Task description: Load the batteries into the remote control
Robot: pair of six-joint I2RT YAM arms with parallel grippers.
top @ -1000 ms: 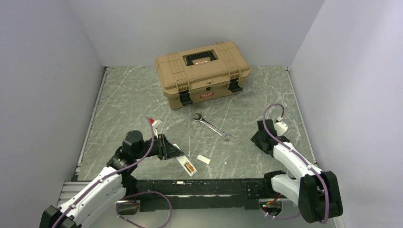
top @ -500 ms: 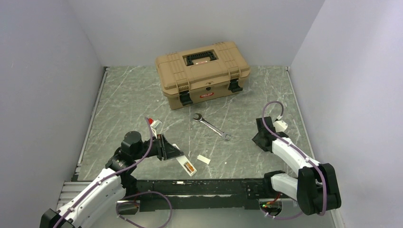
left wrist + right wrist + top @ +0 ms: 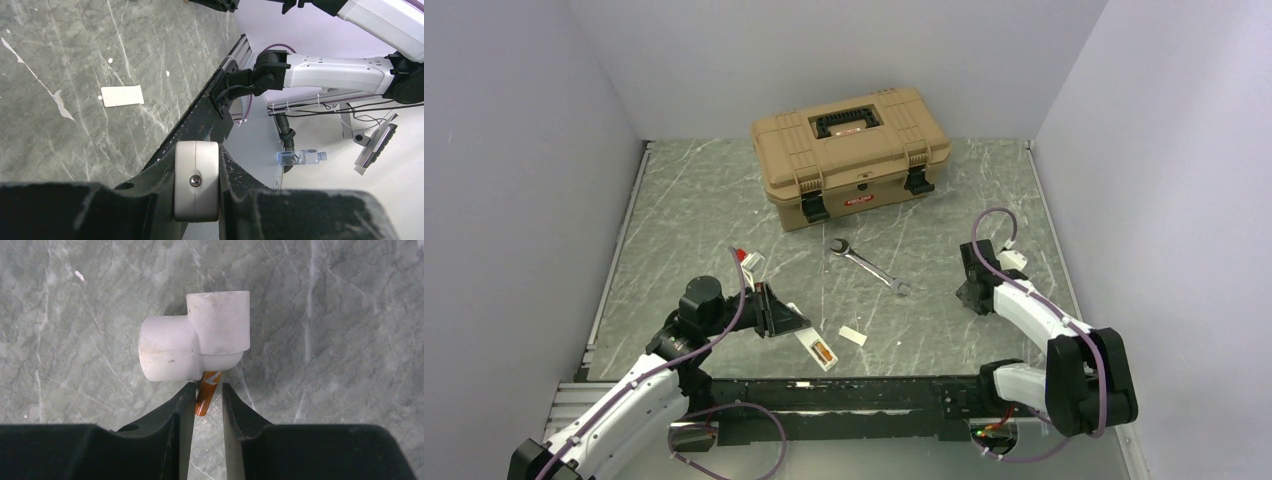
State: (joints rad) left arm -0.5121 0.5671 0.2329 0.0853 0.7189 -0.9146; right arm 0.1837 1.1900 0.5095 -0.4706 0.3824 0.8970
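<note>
Left gripper [image 3: 196,167] fingers clamped on end of remote control [image 3: 819,349], white bar jutting past fingertips; right gripper [image 3: 207,399] fingers narrowly apart, orange battery [image 3: 208,389] between them, grip unclear; white pipe elbow [image 3: 195,337] just beyond fingertips.

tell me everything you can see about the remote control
The remote control is a slim white plastic-looking bar, its orange-brown recess facing up. One end is clamped in the shut left pincer; the rest sticks out toward the near edge of the table. Whether it rests there is unclear.
</note>
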